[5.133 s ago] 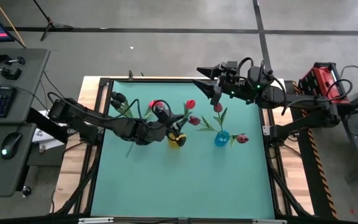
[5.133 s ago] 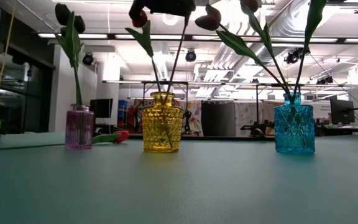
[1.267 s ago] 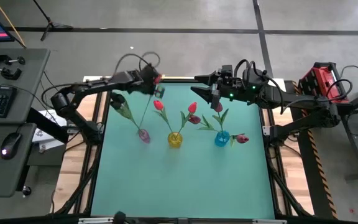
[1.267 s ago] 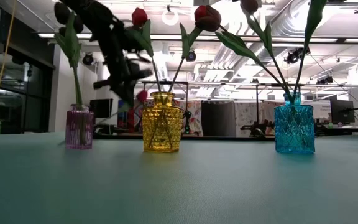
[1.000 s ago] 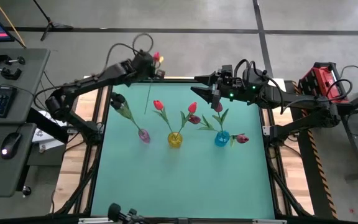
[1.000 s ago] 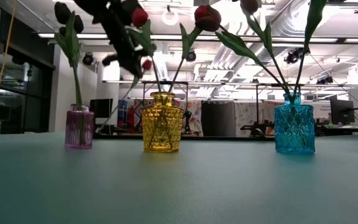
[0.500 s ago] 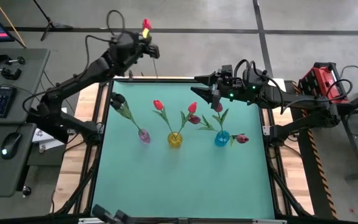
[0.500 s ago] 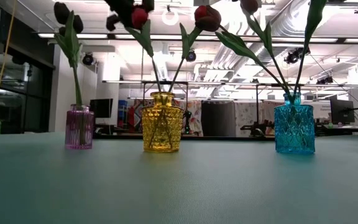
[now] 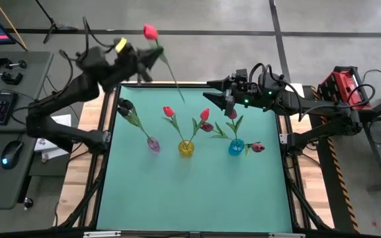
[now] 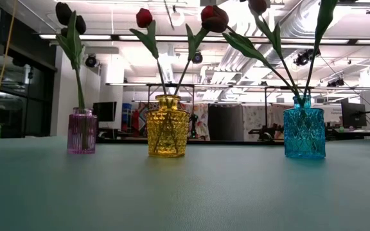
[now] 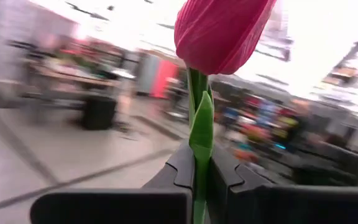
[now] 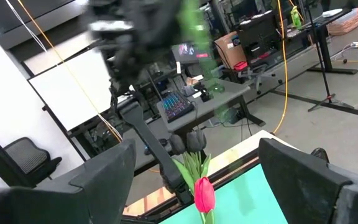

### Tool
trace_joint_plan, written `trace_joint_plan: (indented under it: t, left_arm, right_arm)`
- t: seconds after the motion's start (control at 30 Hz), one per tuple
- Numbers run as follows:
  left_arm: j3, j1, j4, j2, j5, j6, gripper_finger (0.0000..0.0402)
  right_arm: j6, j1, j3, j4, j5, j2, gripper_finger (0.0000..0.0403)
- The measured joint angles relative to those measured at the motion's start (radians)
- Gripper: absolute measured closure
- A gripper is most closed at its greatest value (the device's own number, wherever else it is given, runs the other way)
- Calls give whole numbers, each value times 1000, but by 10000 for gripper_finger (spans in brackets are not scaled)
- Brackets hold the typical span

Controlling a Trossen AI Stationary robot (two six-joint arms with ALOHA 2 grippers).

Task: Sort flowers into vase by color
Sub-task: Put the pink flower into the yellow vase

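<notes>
Currently left pincer (image 9: 145,61) is pinching a bright pink tulip (image 9: 150,31) by its stem high past the surface's (image 9: 197,192) far-left edge, right pincer (image 9: 218,91) idling spread; next it needs lowering stem-first into the yellow vase (image 9: 186,148).

Near mat (image 9: 190,192) free; three vases (image 9: 186,149) mid-table

Two dark jointed arms — black looping cables, yellow tag.
</notes>
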Motion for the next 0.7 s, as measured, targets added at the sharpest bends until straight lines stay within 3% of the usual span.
trace_joint_plan:
  t: [0.3, 0.43, 0.53, 0.7]
  left_arm:
    - [0, -411, -10, -5, 56, 89, 401]
    - [-23, -558, -45, 35, -102, 131, 401]
    - [-120, -608, -15, 64, -217, 113, 401]
    - [-348, -616, 253, 69, -290, 60, 401]
  right_arm:
    - [0, 0, 0, 0, 0, 0, 78]
    - [0, 0, 0, 0, 0, 0, 78]
    - [0, 0, 0, 0, 0, 0, 78]
    - [0, 0, 0, -9, 0, 0, 78]
